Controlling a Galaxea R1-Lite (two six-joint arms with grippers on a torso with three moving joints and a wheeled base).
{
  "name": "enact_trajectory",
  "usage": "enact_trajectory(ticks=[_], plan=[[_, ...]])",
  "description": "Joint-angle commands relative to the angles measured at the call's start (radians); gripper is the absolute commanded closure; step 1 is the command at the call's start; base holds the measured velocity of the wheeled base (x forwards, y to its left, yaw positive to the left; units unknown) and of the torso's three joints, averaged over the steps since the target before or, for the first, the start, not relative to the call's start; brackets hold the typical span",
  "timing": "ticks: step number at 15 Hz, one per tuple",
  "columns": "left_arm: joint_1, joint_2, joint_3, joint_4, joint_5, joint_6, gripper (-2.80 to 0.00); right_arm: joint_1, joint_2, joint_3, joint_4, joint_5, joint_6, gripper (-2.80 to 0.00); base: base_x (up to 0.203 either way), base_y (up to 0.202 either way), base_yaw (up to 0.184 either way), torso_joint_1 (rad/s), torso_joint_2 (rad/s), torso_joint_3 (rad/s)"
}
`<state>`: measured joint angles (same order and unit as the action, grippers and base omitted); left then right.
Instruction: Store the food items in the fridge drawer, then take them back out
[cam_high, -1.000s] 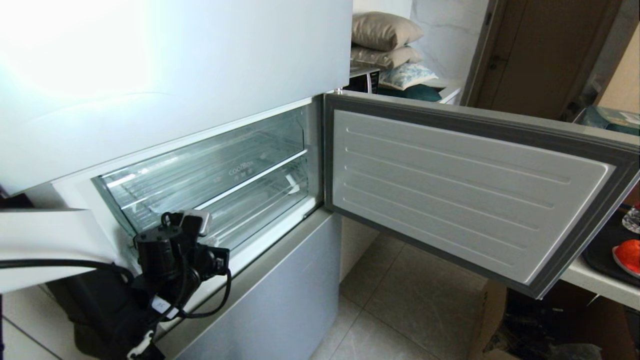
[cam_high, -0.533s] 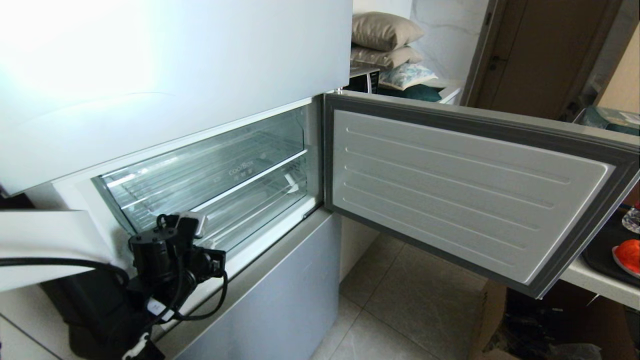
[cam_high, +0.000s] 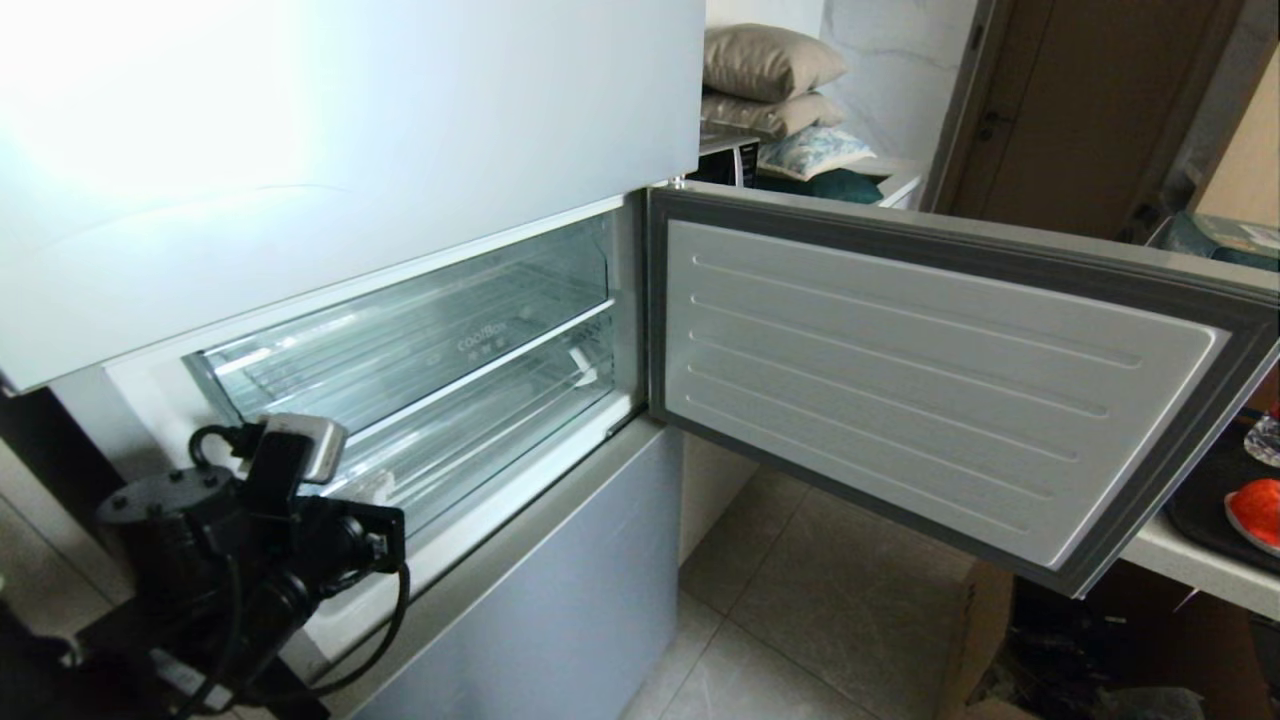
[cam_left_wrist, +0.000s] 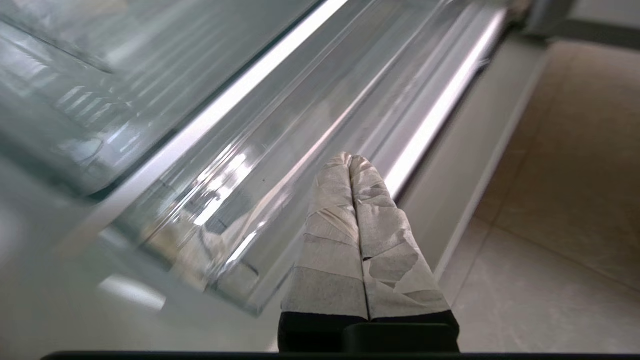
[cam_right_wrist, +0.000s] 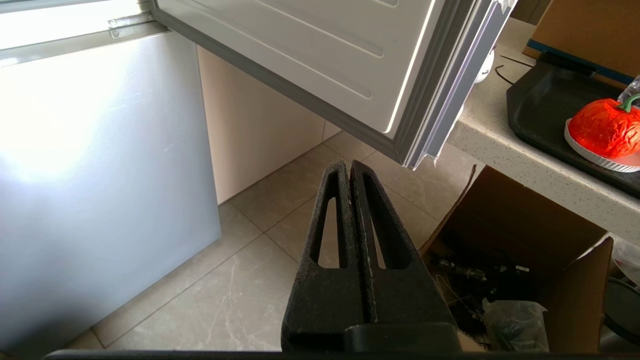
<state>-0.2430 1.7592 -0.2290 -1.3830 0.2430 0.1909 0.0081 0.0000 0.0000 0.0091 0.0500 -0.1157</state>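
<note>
The fridge drawer (cam_high: 500, 415) is the lower clear one in the open compartment, and its thick clear front (cam_left_wrist: 250, 170) fills the left wrist view. My left gripper (cam_left_wrist: 350, 158) is shut and empty, its taped fingers pointing along the drawer's front edge, just in front of it. In the head view only that arm's wrist (cam_high: 250, 520) shows, at the lower left. The food item, an orange-red lumpy fruit (cam_right_wrist: 605, 127) with a green stem, lies on a white plate on the counter far right (cam_high: 1255, 510). My right gripper (cam_right_wrist: 350, 162) hangs shut over the floor, below the open door.
The open fridge door (cam_high: 940, 390) swings out to the right, its corner close to the counter (cam_high: 1190, 560). A black tray (cam_right_wrist: 545, 110) holds the plate. A clear bin with lettering (cam_high: 480, 335) sits above the drawer. An open cardboard box (cam_right_wrist: 525, 240) stands on the floor.
My left arm has drawn back up and to the left, away from the fridge opening. The white arm segment that crossed the left edge is gone from view. The right arm has kept still.
</note>
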Motion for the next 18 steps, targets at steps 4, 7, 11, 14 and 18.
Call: enact_trajectory(ticks=[4,7,11,14,18], plan=[[-0.001,-0.404,0.194,0.006,-0.053,0.000,0.00,0.000,0.002,0.000,0.000,0.001,-0.001,0.00,0.000,0.000,0.000,0.000,0.00,0.000],[0.000,-0.692,0.212,0.147,-0.057,-0.001,0.00,0.000,0.002,0.000,0.000,0.001,-0.001,0.00,0.000,0.000,0.000,0.000,0.00,0.000],[0.011,-1.185,0.125,0.673,0.004,-0.001,0.00,0.001,0.002,0.000,0.000,0.001,-0.001,0.00,0.000,0.000,0.000,0.000,0.00,0.000],[0.194,-1.434,0.063,1.198,0.055,0.004,0.00,0.001,0.002,0.000,0.000,0.001,-0.001,0.00,0.000,0.000,0.000,0.000,0.00,0.000],[0.226,-1.595,0.224,1.302,-0.223,0.001,0.00,0.001,0.002,0.000,0.000,0.001,-0.001,0.00,0.000,0.000,0.000,0.000,0.00,0.000]])
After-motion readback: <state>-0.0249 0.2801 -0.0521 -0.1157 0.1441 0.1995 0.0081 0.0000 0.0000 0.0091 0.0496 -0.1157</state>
